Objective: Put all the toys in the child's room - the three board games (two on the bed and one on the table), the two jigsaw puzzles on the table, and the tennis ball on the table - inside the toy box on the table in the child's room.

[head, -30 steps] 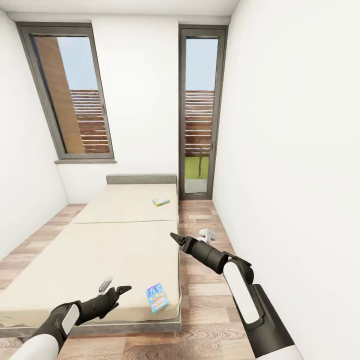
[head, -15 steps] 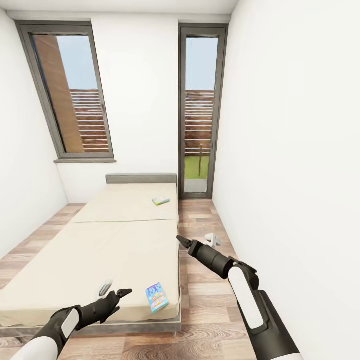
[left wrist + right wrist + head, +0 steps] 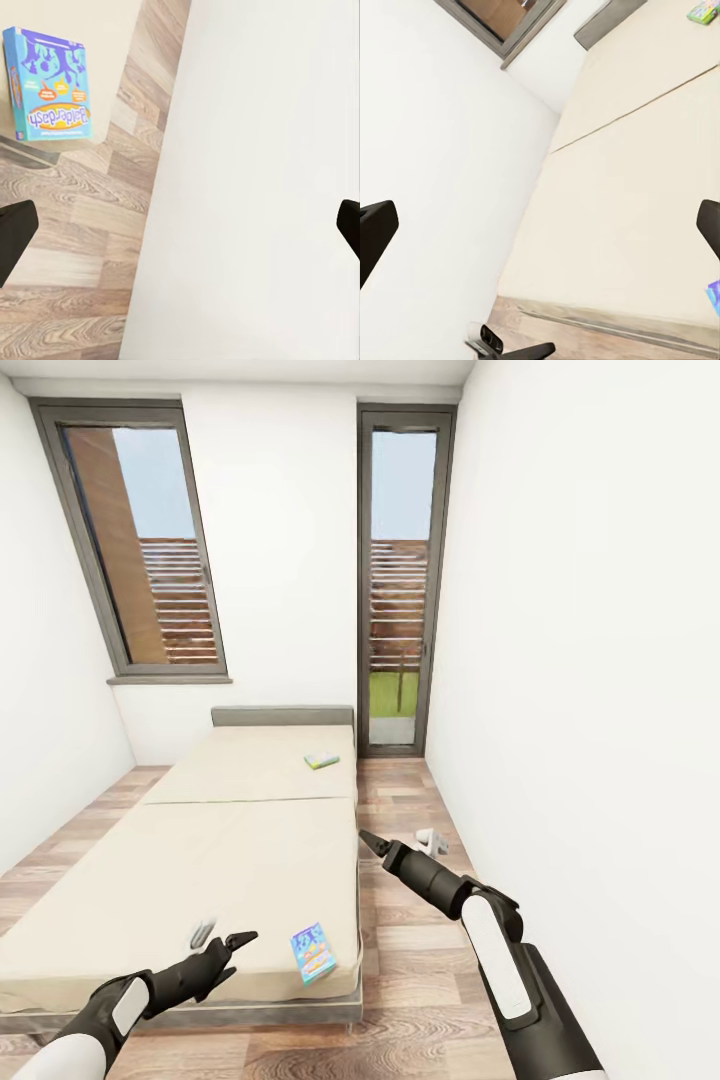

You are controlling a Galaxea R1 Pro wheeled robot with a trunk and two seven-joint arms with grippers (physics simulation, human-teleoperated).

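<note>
Two board games lie on the beige bed (image 3: 200, 860). A blue board game (image 3: 313, 952) (image 3: 46, 84) rests near the bed's front right corner. A green-edged board game (image 3: 321, 761) (image 3: 705, 11) lies near the grey headboard (image 3: 283, 717). My left gripper (image 3: 238, 940) (image 3: 180, 225) hovers open over the bed's front edge, just left of the blue box. My right gripper (image 3: 368, 842) (image 3: 540, 225) hangs open above the floor strip at the bed's right side. Both hold nothing. The table, toy box, jigsaw puzzles and tennis ball are out of view.
A white wall (image 3: 600, 710) runs close along the right, leaving a narrow strip of wood floor (image 3: 400, 800) beside the bed. Two tall grey-framed windows (image 3: 397, 580) stand in the far wall. Floor also shows left of the bed (image 3: 60, 840).
My right gripper has drifted a little right and down, away from the bed's edge. The left gripper has sunk slightly. Both games lie as before.
</note>
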